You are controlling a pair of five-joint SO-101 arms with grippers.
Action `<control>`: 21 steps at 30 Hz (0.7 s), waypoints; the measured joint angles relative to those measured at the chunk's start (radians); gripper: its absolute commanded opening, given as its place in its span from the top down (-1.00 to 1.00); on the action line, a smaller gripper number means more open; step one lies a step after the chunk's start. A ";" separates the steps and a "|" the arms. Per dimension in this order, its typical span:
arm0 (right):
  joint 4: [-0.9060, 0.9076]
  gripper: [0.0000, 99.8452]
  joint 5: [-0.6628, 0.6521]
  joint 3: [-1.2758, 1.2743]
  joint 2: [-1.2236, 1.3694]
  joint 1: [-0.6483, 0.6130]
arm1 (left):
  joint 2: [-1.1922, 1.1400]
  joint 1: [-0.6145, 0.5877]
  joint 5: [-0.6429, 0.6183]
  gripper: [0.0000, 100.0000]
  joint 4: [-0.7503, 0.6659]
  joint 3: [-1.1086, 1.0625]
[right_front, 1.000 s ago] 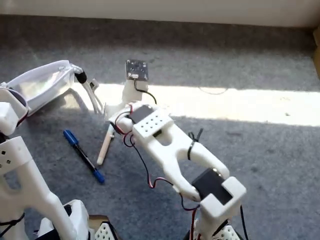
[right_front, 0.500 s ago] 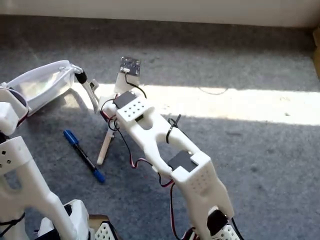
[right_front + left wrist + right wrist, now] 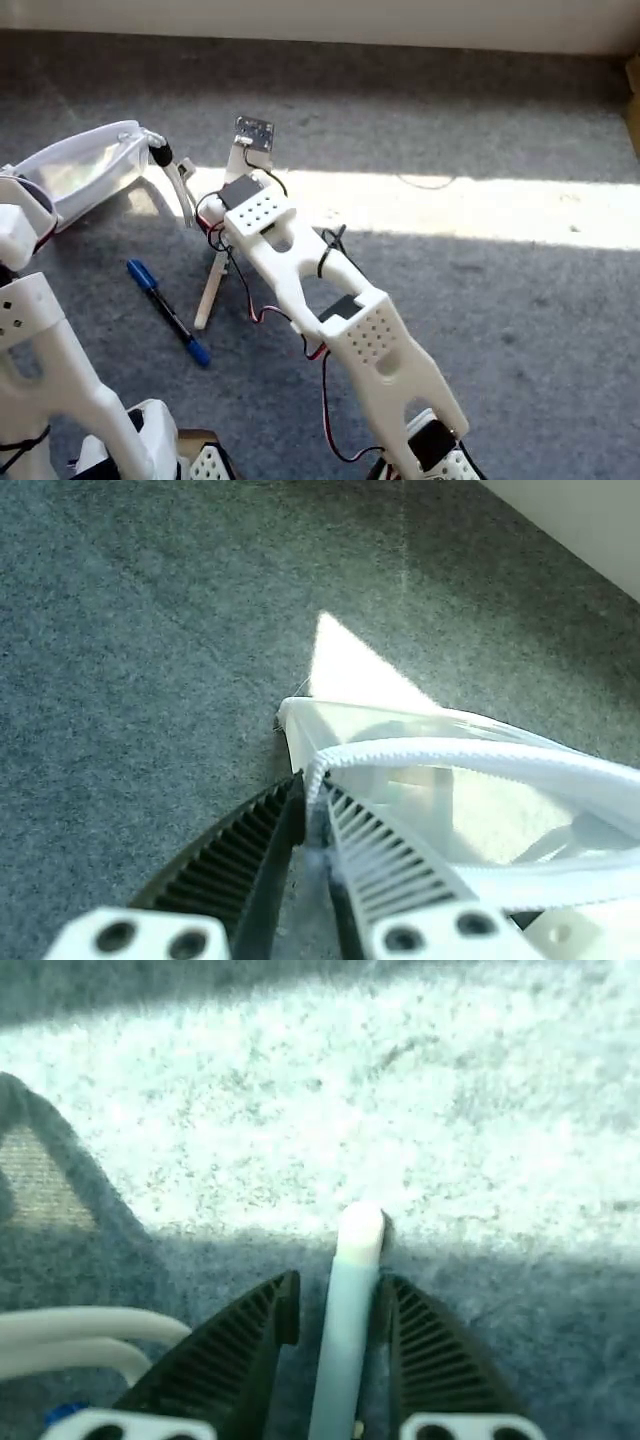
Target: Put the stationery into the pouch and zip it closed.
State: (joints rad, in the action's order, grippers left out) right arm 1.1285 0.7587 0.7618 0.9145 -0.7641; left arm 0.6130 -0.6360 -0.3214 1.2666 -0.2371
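Clear soft plastic makes the pouch (image 3: 85,165), which sits at the far left corner of the carpet (image 3: 500,320) with its mouth looking open, and it has not moved. Nor has the stick (image 3: 208,295), or the pen (image 3: 167,312) just beside it. What changed is the right arm: it stretched out and came down, so the right gripper (image 3: 338,1285) now has one jaw on each side of the stick, not squeezing yet. I think the grab comes next, since both things lie out on the carpet. The left gripper (image 3: 312,792) is pinched tight on the pouch's bumpy zip edge. The stick is white, smooth and round. The pen is thin and dark with blue ends. The carpet is grey and fuzzy.
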 measured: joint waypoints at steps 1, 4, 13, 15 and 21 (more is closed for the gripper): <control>0.021 0.76 0.000 0.034 0.020 0.000 | 0.000 0.000 0.000 0.97 0.000 0.000; 0.091 0.76 0.000 0.130 0.074 0.000 | 0.000 0.000 0.000 0.97 0.000 0.000; 0.347 0.89 -0.051 0.358 0.181 0.002 | 0.000 0.000 0.000 0.97 0.000 0.000; 0.387 0.98 -0.051 0.384 0.190 0.005 | 0.000 0.000 0.000 0.97 0.000 0.000; 0.423 0.99 -0.051 0.396 0.199 0.034 | 0.000 0.000 0.000 0.97 0.000 0.000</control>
State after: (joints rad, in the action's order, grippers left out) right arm 1.5520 0.7081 1.1577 1.1139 -0.7304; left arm 0.6130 -0.6360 -0.3214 1.2666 -0.2371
